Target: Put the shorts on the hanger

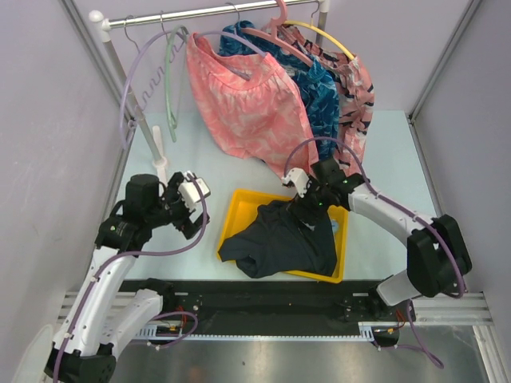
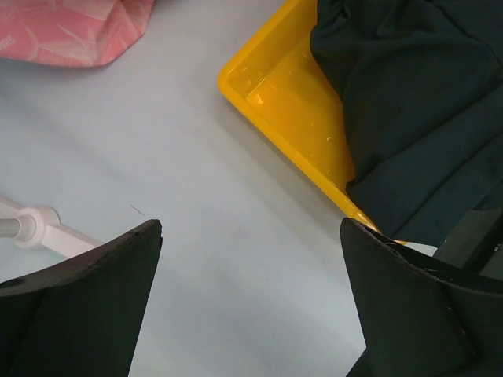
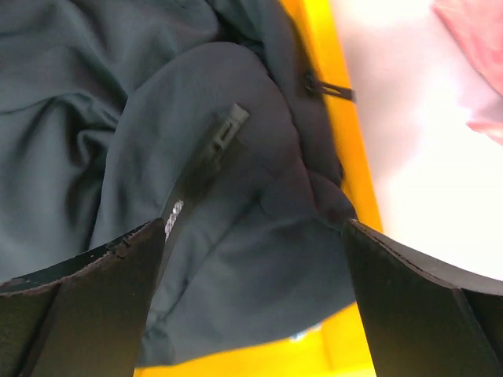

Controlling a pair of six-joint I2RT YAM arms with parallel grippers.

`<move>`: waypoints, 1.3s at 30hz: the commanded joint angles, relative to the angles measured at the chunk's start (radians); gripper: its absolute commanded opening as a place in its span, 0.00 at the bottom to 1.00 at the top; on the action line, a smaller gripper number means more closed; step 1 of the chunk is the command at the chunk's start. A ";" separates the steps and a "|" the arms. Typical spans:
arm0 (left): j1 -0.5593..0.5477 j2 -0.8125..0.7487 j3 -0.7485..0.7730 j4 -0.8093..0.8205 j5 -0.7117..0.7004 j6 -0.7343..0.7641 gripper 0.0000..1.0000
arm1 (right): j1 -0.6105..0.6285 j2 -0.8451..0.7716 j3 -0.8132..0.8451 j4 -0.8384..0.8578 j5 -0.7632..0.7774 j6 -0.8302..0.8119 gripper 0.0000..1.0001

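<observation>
- Shorts [image 1: 283, 239]: crumpled in the yellow tray [image 1: 229, 231], long axis roughly left to right.
- Right gripper [image 1: 307, 204]: fingers spread and empty, directly over the shorts' far right edge (the nearer arm).
- Left gripper [image 1: 188, 214]: spread, beside the tray's left rim.
- Mint-green hanger [image 1: 170, 80]: on the rail [image 1: 207, 12], far left.

the shorts [image 1: 279, 239] are dark navy, crumpled in a heap inside the yellow tray [image 1: 239, 211], with one edge spilling over its near-left rim and a zipped pocket facing up. the hanger [image 1: 170, 88], thin and pale mint green, hangs by its hook from the rail [image 1: 200, 13] at the far left.
</observation>
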 commanded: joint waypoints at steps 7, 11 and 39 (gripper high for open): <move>-0.021 -0.026 -0.033 0.034 -0.006 -0.017 1.00 | 0.062 -0.020 0.016 0.044 0.039 -0.045 0.14; -0.033 -0.010 -0.020 0.029 0.012 -0.019 1.00 | 0.060 -0.159 0.058 0.024 0.030 -0.032 0.00; -0.393 0.349 0.287 0.428 0.029 -0.229 1.00 | 0.224 -0.628 0.321 -0.052 0.005 -0.199 0.00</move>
